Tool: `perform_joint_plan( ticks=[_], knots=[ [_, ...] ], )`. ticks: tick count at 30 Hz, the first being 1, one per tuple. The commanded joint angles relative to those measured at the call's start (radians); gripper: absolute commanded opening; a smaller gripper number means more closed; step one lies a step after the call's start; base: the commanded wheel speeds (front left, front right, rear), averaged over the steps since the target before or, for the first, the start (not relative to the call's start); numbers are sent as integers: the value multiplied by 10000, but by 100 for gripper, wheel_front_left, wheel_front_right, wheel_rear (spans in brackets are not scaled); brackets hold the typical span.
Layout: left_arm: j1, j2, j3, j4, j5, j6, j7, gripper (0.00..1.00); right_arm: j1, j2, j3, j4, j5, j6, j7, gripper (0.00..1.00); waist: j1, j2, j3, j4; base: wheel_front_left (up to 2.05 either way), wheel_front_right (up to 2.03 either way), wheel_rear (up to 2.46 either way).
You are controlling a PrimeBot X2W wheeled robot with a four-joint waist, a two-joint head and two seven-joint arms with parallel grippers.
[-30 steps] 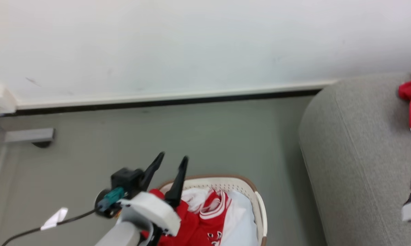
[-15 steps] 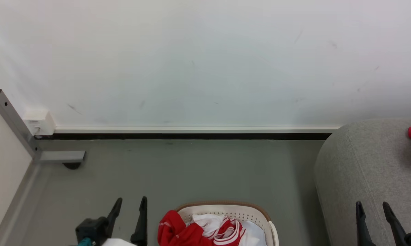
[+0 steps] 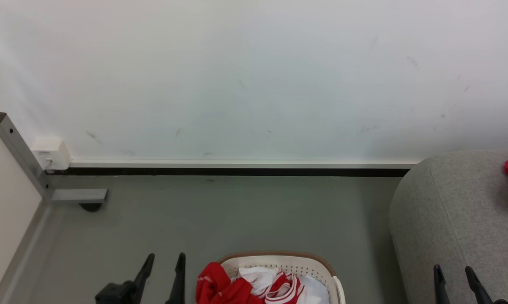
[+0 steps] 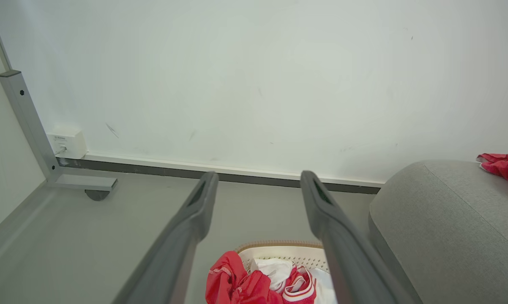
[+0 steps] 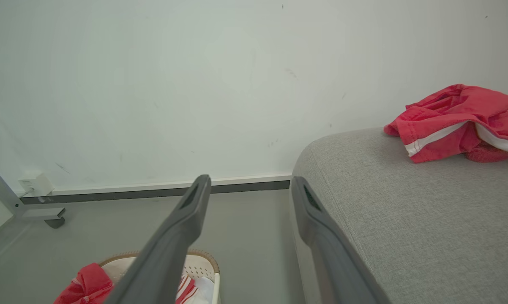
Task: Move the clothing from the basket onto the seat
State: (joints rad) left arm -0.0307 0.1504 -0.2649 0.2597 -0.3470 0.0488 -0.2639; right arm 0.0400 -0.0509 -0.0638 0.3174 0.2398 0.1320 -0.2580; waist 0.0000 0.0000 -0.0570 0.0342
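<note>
The clothing (image 3: pixel 247 289) I have to shift sits bunched in the basket (image 3: pixel 279 258) at the bottom of the head view. Red folds are heaped toward the basket's left side, with one fold draped over the left rim. White fabric with striped trim lies beside them on the right. It is a crumpled heap, so I can't read a long axis from it. One red garment (image 5: pixel 450 120) already lies on the seat (image 3: pixel 448 211), well back from the rounded end nearest the basket.

The basket stands on the floor (image 3: pixel 237 211), left of the seat, with a strip of floor between them. My left end effector (image 3: pixel 166 256) hangs just left of the basket, fingers apart and holding nothing. The heap lies to its right and lower, and in the left wrist view it shows low down between the two fingers. My right end effector (image 3: pixel 452 267) is over the seat's near edge, fingers likewise spread and empty, with the basket well off to its left.

I judge the left arm to be the nearer one. The next reach wants a short swing right and a drop onto the red fold at the rim.
</note>
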Motion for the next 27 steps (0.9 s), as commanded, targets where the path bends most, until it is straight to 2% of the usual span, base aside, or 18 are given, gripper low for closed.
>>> perform_joint_plan(
  ticks=[1, 15, 20, 27],
  knots=[
    [69, -37, 90, 38, 144, -71, -8, 100, -97, 3, 26, 34, 28, -25, -75, 100, 0, 0, 13, -2, 0, 0, 0],
    [-16, -475, 699, 303, 833, -642, -8, 100, -291, 5, 108, 51, 75, -25, -76, 100, 0, 0, 144, -69, 0, 0, 0],
    [-498, -548, 410, 581, 1168, -908, -9, 100, -433, 5, 151, -158, 68, -25, -76, 100, 0, 0, 457, -202, 0, 0, 0],
    [-2572, -675, -566, 1449, 1766, -1194, 606, 100, -1349, 4, 170, -892, -26, -25, -62, 100, 0, 0, 2385, -533, 0, 0, 0]
  ],
)
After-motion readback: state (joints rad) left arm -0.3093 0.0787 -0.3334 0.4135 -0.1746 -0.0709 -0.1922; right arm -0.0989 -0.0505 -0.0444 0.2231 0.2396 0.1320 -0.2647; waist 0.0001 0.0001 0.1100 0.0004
